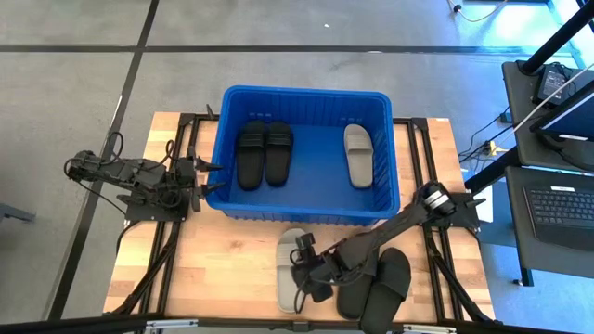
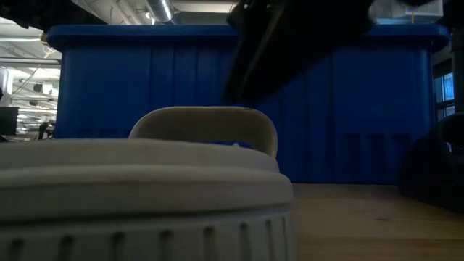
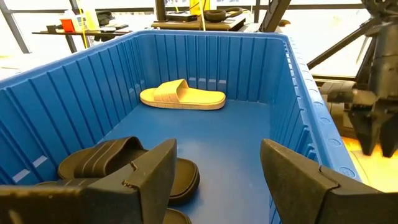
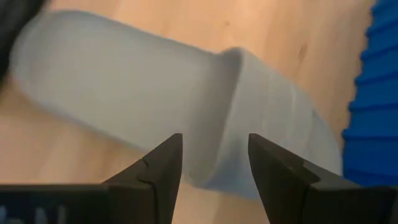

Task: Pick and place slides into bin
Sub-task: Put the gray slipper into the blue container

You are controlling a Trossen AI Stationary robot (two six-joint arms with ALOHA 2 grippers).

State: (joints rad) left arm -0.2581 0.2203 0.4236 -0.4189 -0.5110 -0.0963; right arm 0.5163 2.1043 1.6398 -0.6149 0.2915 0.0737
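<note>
From above: blue bin (image 1: 302,153) at the table's (image 1: 232,250) far edge, middle. Inside, two black slides (image 1: 264,153) side by side toward the bin's left wall, one grey slide (image 1: 358,155) toward its right wall. On bare wood between the bin and the table's near edge, a second grey slide (image 1: 291,269), with two more black slides (image 1: 376,283) just beside it toward the near right corner. Right gripper (image 1: 306,271) low over that grey slide, arm reaching in from the table's right edge. Left gripper (image 1: 206,176) level with the bin's left rim, arm reaching in across the table's left edge.

From table height: off-white slide (image 2: 145,188) close up, strap arching over the sole, blue bin wall (image 2: 362,109) behind, dark arm (image 2: 290,36) slanting down from above toward the strap.

From the left wrist: two dark fingers (image 3: 149,180) spread apart with nothing between them, looking into the bin (image 3: 74,99); black slides (image 3: 118,163) near, pale slide (image 3: 182,98) at the far wall; the other arm beyond the rim.

From the right wrist: two dark fingers (image 4: 155,171) parted, poised either side of the grey slide's strap (image 4: 249,112), no contact visible, nothing gripped; bin's ribbed wall (image 4: 373,93) alongside
</note>
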